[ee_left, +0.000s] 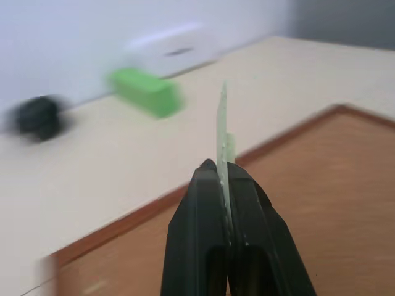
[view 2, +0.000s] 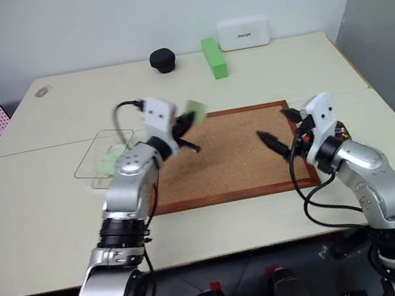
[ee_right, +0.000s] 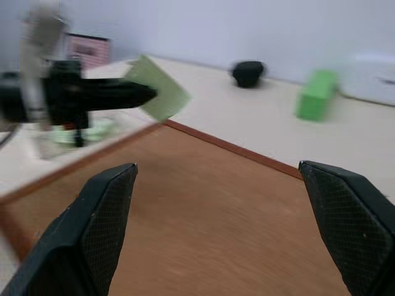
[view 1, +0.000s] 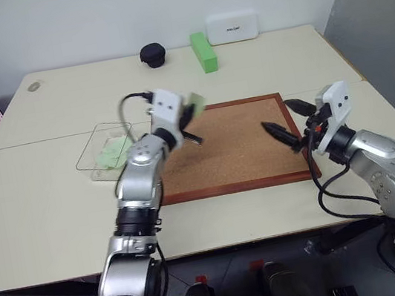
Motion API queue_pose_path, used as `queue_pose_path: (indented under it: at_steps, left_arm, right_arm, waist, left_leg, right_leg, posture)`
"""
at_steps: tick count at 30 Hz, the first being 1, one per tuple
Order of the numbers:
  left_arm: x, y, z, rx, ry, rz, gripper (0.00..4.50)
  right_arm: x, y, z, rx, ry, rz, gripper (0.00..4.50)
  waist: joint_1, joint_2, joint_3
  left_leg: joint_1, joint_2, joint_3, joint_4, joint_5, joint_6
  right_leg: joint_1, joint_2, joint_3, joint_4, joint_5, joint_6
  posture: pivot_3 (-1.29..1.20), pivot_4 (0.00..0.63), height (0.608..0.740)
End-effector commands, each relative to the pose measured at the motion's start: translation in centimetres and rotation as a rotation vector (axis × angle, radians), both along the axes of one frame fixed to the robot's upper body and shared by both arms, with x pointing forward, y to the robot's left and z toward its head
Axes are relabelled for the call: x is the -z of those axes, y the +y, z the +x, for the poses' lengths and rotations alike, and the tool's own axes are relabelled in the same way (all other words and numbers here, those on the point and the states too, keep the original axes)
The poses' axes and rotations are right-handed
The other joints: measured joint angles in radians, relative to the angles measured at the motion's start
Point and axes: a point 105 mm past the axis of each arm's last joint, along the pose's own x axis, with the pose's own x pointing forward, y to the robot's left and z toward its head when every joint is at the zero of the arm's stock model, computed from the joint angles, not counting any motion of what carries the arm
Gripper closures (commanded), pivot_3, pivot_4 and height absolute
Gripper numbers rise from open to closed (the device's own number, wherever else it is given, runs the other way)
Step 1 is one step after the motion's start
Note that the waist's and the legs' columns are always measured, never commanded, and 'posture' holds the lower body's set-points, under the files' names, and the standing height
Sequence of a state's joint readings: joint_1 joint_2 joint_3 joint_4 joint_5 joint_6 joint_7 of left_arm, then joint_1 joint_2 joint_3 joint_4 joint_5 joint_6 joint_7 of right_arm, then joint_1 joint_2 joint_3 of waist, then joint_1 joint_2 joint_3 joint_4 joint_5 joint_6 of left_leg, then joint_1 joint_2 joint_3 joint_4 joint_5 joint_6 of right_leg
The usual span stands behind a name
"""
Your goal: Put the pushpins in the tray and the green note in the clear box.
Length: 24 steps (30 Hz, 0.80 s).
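My left tool [ee_left: 225, 185] was pinched shut on the green note [view 1: 195, 102] — the slip stood edge-on between the tips in the wrist view, held by one margin only, the rest of the sheet sticking out free above the corkboard [view 1: 235, 146]. My right tool [view 1: 288, 120] hung with its fingers spread wide and nothing between them, over the corkboard's right side, pointing across toward the note.

The clear box [view 1: 90, 156] sat on the worktop [view 1: 57, 208] just beside the corkboard's left edge, to the left of my left tool and lower. Something pale green already lay inside it; I could not tell what. The tray and the pushpins I could not make out from here.

Risks, as I judged them:
- Thin paper held by an edge could flap or slip out on the way across and land on the corkboard or worktop short of the box.
- Let go too high, the note could drift past the low wall.
- If the slip clung to one fingertip on opening, it might come away with the tool instead of dropping.
- The box looked light — a nudge from the tool on the way down could shove it along the worktop.
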State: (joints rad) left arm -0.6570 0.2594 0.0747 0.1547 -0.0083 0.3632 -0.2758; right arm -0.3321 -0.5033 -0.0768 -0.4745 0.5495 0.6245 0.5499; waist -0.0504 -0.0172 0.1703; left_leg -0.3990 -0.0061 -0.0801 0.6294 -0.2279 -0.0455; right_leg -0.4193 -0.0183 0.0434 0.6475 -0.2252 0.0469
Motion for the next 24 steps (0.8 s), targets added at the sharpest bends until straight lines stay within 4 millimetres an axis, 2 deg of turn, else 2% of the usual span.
queue_pose_path:
  at_steps: [1,5,11,12,13,24]
  left_arm:
    - [-2.5,4.9,-1.1,-0.286,-0.084,-0.055,4.50]
    - [-2.4,7.9,-2.1,-0.462,-0.098,-0.059,4.50]
    - [-0.9,8.6,-2.2,-0.522,-0.036,-0.101,4.50]
    - [-0.5,8.9,-2.3,-0.541,-0.022,-0.114,4.10]
    - [-0.2,9.0,-2.4,-0.544,-0.010,-0.126,4.01]
    - [0.2,8.4,-2.0,-0.516,0.005,-0.139,1.78]
  right_arm:
    - [-1.4,2.7,-3.1,-0.158,-0.021,0.003,0.05]
    - [-2.1,3.7,-4.2,-0.215,-0.011,0.037,0.05]
    - [-1.7,4.1,-4.2,-0.232,0.013,0.046,0.05]
    - [-1.6,4.1,-4.2,-0.229,0.016,0.048,0.00]
    - [-1.5,4.0,-4.1,-0.224,0.019,0.046,0.00]
    - [-1.3,3.3,-3.9,-0.175,0.023,0.035,0.00]
  waist:
    - [0.010,-0.001,0.000]
    - [0.027,-0.003,0.001]
    - [0.031,-0.008,0.004]
    - [0.029,-0.008,0.004]
    - [0.027,-0.008,0.004]
    - [0.023,-0.009,0.004]
  left_leg:
    - [0.000,0.000,0.000,0.000,0.000,0.000]
    - [0.000,-0.001,0.000,0.001,0.000,0.000]
    - [0.001,-0.001,-0.001,0.002,0.000,0.000]
    - [0.001,-0.001,-0.001,0.002,0.000,0.000]
    - [0.001,-0.001,-0.001,0.002,0.000,0.000]
    - [0.002,-0.001,-0.001,0.001,0.000,0.000]
  right_leg:
    - [0.000,0.000,0.000,0.000,0.000,0.000]
    - [0.002,-0.001,-0.001,-0.001,0.000,0.001]
    - [0.004,-0.002,-0.002,-0.002,0.001,0.001]
    - [0.004,-0.001,-0.002,-0.002,0.000,0.001]
    - [0.004,-0.001,-0.002,-0.002,0.000,0.001]
    - [0.004,-0.001,-0.002,-0.001,0.001,0.001]
  posture:
    - [0.00,0.150,0.740]
    - [0.00,0.150,0.740]
    - [0.00,0.150,0.740]
    - [0.00,0.150,0.740]
    - [0.00,0.150,0.740]
    - [0.00,0.150,0.740]
